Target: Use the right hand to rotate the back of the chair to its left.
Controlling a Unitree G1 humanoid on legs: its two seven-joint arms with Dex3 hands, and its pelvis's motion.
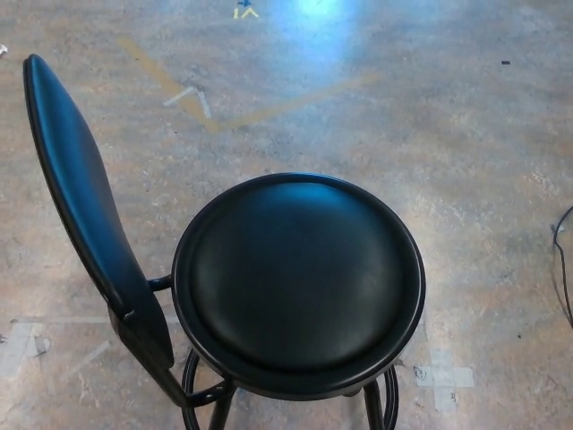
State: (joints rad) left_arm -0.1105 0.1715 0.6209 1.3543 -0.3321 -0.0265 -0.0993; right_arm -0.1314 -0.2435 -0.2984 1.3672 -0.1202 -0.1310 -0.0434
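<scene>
A black bar chair stands in the middle of the head view. Its round padded seat (300, 282) faces up at me. The tall oval chair back (82, 202) rises on the picture's left side of the seat, seen nearly edge-on. A short metal bar (159, 283) joins the back to the seat rim. Below the seat the black metal legs and foot ring (201, 394) show. Neither of my hands appears in the frame.
The floor is mottled grey concrete with faded yellow lines (215, 121) and white tape marks (443, 374). A thin black cable (564, 269) runs along the right edge.
</scene>
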